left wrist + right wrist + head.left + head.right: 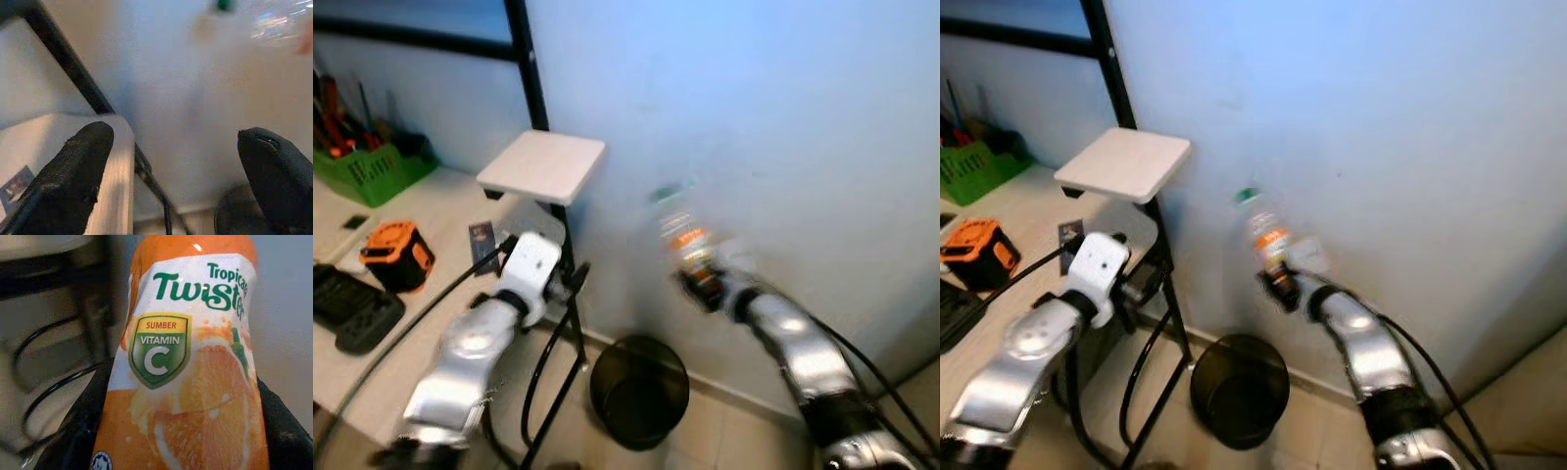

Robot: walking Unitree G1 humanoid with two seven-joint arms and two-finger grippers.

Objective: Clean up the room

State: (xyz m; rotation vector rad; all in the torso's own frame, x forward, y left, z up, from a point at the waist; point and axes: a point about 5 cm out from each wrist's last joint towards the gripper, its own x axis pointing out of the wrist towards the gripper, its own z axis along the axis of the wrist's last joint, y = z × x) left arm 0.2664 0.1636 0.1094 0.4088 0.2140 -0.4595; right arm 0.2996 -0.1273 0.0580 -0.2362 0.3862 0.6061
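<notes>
Clear plastic bottle [1264,232] with green cap, orange juice label, upright, gripped in right tool [1278,279], above black bin [1239,390] on floor

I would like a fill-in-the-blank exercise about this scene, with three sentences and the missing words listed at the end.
1. The right claw holds a bottle whose label says Vitamin ____.
2. On the floor below the bottle stands a round black ____, close to the wall.
3. The left claw is ____, with nothing between its fingers, near the white shelf.

Missing words: C; bin; open
</notes>
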